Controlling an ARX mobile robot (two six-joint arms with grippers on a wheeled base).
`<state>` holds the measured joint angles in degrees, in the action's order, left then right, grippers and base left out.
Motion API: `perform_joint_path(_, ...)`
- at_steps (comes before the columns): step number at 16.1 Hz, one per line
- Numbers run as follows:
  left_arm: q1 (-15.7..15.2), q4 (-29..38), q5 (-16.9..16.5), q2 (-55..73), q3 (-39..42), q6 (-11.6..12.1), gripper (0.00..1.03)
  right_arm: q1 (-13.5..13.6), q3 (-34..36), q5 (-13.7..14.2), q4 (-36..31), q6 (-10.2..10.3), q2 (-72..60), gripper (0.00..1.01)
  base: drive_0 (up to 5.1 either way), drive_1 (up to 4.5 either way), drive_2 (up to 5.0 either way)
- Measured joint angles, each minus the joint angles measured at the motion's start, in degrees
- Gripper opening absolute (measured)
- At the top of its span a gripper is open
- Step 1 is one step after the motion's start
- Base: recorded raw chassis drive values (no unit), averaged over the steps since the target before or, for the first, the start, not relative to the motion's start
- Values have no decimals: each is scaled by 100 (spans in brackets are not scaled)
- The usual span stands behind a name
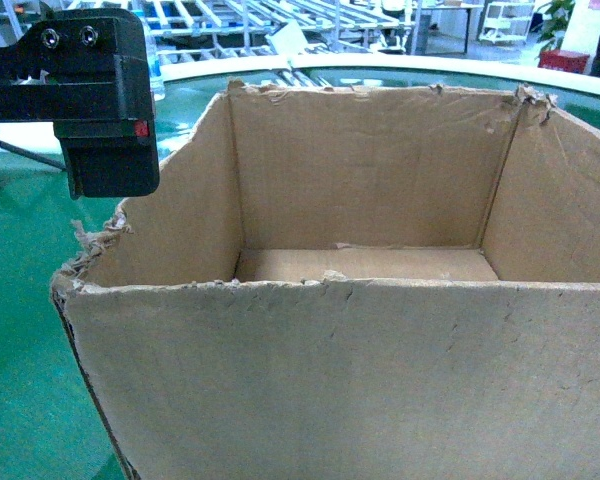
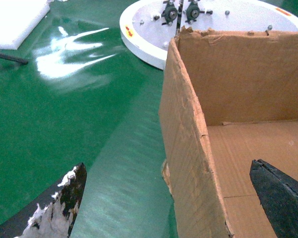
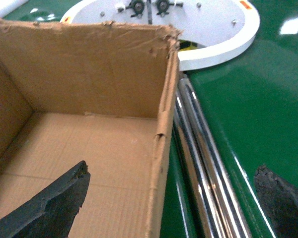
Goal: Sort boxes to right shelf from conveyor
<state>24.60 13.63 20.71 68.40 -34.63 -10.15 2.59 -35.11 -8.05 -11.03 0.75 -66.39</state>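
Box (image 1: 360, 380) sat empty and open-topped on the green conveyor (image 2: 64, 124) | left pincer (image 2: 169, 198) spread astride its left wall, right pincer (image 3: 174, 198) spread astride its right wall | likely light but bulky; thin ragged walls would flex, so squeeze both side walls low and evenly

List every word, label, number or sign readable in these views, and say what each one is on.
No text can be read in any view.
Cardboard box: plain brown walls, no print or label showing.
White round hub: small orange-red stickers, too small and blurred to read.
Left hand: a small red mark on the arm's black housing, not legible.
Green conveyor belt: no markings.
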Motion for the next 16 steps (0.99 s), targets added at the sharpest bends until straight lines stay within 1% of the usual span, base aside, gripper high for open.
perform_joint_path(2,0,-22,33,114,-52,0,98,118,-114,-2,184,-101,-173,98,0,0,0)
perform_joint_path(3,11,-81,79,186,-74,-7,98,140,-160,-2,310,-190,-260,98,0,0,0)
perform_joint_path(5,61,-160,118,319,-116,-52,98,146,-236,22,400,-299,-420,98,0,0,0)
perform_joint_path(7,138,-210,138,374,-138,-101,98,46,-308,-46,413,-343,-597,98,0,0,0)
perform_joint_path(8,256,-358,219,439,-227,-160,98,-131,-319,-188,422,-339,-761,98,0,0,0)
perform_joint_path(9,350,-610,308,472,-345,-175,98,-232,-319,-254,396,-337,-833,98,0,0,0)
perform_joint_path(11,511,-852,595,570,-542,-229,98,-361,-319,-391,378,-323,-925,98,0,0,0)
perform_joint_path(13,592,-1067,737,719,-599,-407,98,-378,-319,-463,393,-315,-940,98,0,0,0)
perform_joint_path(15,566,-1143,887,752,-597,-654,98,-378,-319,-509,396,-315,-940,98,0,0,0)
perform_joint_path(16,525,-1117,933,780,-597,-739,98,-380,-319,-533,398,-315,-940,98,0,0,0)
